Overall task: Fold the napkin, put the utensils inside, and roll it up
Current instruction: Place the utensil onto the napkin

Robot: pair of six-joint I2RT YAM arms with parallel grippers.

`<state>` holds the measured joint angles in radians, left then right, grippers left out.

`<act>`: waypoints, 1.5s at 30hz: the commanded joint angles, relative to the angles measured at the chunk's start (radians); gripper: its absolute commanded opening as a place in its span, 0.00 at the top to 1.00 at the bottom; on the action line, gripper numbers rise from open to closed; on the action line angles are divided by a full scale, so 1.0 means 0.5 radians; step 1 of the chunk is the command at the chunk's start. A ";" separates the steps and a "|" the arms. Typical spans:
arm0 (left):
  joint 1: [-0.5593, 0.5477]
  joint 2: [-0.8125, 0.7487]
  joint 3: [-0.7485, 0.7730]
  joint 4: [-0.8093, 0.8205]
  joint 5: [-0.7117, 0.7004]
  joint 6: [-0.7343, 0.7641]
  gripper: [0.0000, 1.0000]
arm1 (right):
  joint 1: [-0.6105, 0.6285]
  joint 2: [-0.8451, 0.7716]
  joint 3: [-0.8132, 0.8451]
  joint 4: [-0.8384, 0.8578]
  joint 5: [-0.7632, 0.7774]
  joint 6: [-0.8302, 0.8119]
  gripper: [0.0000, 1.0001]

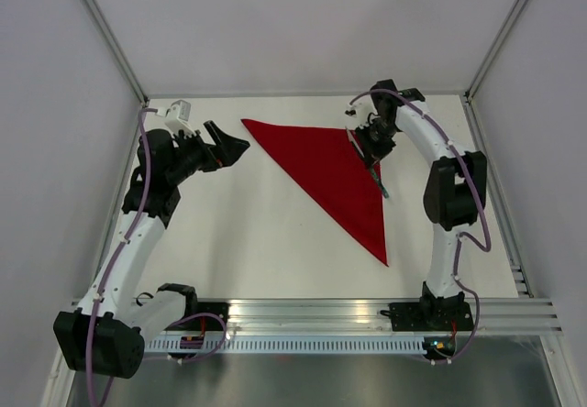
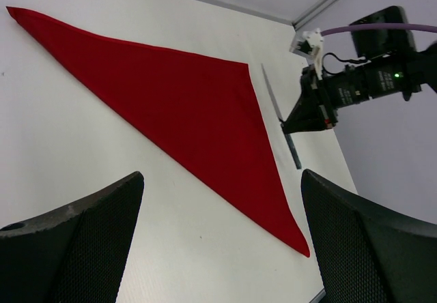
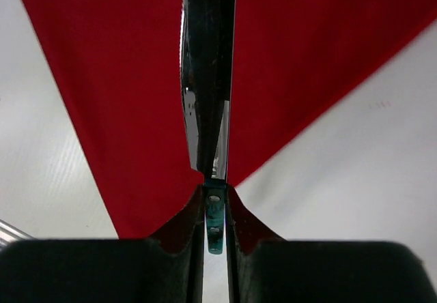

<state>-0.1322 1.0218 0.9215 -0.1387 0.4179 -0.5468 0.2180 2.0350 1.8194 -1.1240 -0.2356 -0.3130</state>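
Starting at the left, your left gripper [image 1: 233, 143] hangs just beside the napkin's far left corner, fingers spread wide and holding nothing. The napkin [image 1: 330, 169] lies flat mid-table, folded into a bright red triangle whose long edge runs from that far left corner to a near right point. Expect it to be thin, limp and faintly slick. Pinch a corner or edge, because a grip in the middle would probably bunch it. The knife [image 1: 380, 185] runs along the napkin's right edge, silver blade away, teal handle toward the arm bases. It looks light, stiff and slippery, so take it near mid-length. Your right gripper [image 1: 371, 143] pinches it there; whether the knife touches the cloth, you cannot tell.
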 commanded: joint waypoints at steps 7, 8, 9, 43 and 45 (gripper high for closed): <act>0.001 -0.022 0.222 -0.204 -0.115 -0.048 0.01 | 0.334 0.556 0.782 -0.360 -0.139 0.107 1.00; 0.001 -0.022 0.228 -0.216 -0.124 -0.045 0.01 | 0.380 0.590 0.822 -0.366 -0.149 0.108 1.00; 0.001 -0.034 0.234 -0.229 -0.133 -0.041 0.01 | 0.404 0.657 0.889 -0.366 -0.158 0.108 1.00; -0.003 0.009 0.237 -0.284 -0.192 -0.017 0.01 | 0.616 1.001 1.236 -0.173 -0.259 0.362 1.00; 0.000 0.012 0.234 -0.284 -0.192 -0.020 0.01 | 0.616 1.017 1.230 -0.148 -0.259 0.387 1.00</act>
<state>-0.1322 1.0229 1.0054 -0.2832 0.3229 -0.5468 0.5217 2.5214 2.3882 -1.2037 -0.3885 -0.1894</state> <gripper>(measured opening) 0.993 0.173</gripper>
